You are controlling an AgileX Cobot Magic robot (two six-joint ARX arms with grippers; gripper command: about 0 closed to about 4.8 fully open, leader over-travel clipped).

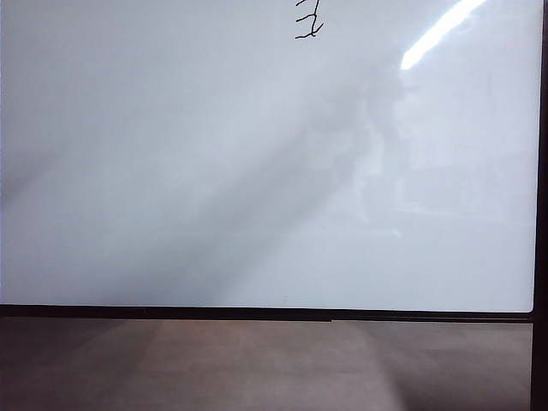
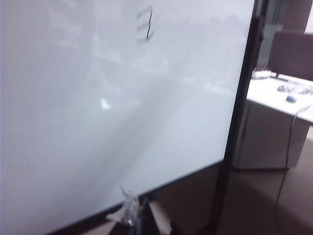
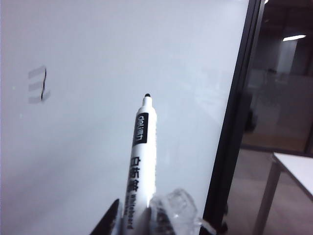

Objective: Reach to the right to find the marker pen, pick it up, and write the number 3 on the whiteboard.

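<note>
The whiteboard (image 1: 257, 171) fills the exterior view, and neither gripper shows there. The number 3 (image 1: 309, 19), a shaky black squiggle, sits at the board's top edge in that view. It also shows blurred as the number 3 (image 2: 145, 25) and the number 3 (image 3: 42, 84). My right gripper (image 3: 142, 216) is shut on the marker pen (image 3: 142, 156), a white barrel with black lettering. Its uncapped dark tip points at the whiteboard (image 3: 122, 58), well to the side of the 3. My left gripper (image 2: 136, 216) shows only its blurred tips before the whiteboard's (image 2: 98, 122) lower edge, close together with nothing between them.
A thin black frame (image 1: 257, 313) bounds the board, with brown floor (image 1: 257, 368) below it. Past the board's side post (image 2: 239, 122) stands a white desk (image 2: 274, 98) with small items and a hanging cable. A white table corner (image 3: 296, 169) shows beyond the post in the right wrist view.
</note>
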